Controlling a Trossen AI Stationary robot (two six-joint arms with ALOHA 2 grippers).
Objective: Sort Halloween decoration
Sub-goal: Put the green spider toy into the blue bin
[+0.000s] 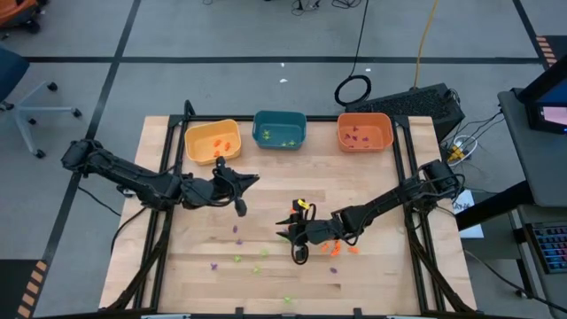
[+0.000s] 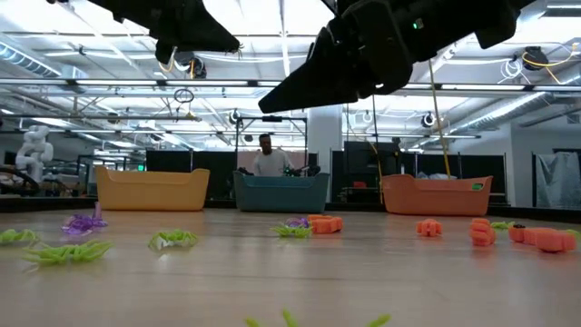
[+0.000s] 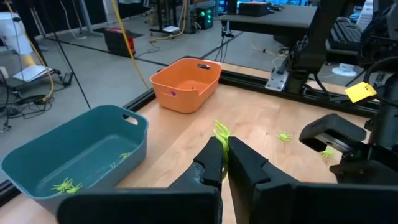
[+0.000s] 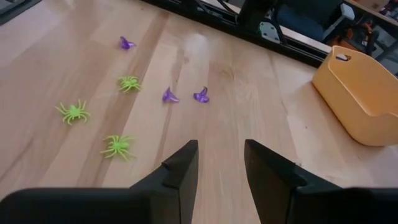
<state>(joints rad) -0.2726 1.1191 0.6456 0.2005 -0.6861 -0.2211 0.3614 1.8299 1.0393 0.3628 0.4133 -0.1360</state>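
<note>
**Left claw carries a green spider; right claw stands apart over the table**

The left gripper hangs above the table near the yellow bin, with its fingers clamped together on a light-green spider. The teal bin already holds green spiders, and the orange bin holds purple pieces.

The right gripper sits low over the middle of the table, fingers apart with nothing between them. Orange trinkets lie just beside it. Green spiders and purple trinkets lie scattered across the front half of the table.
</note>
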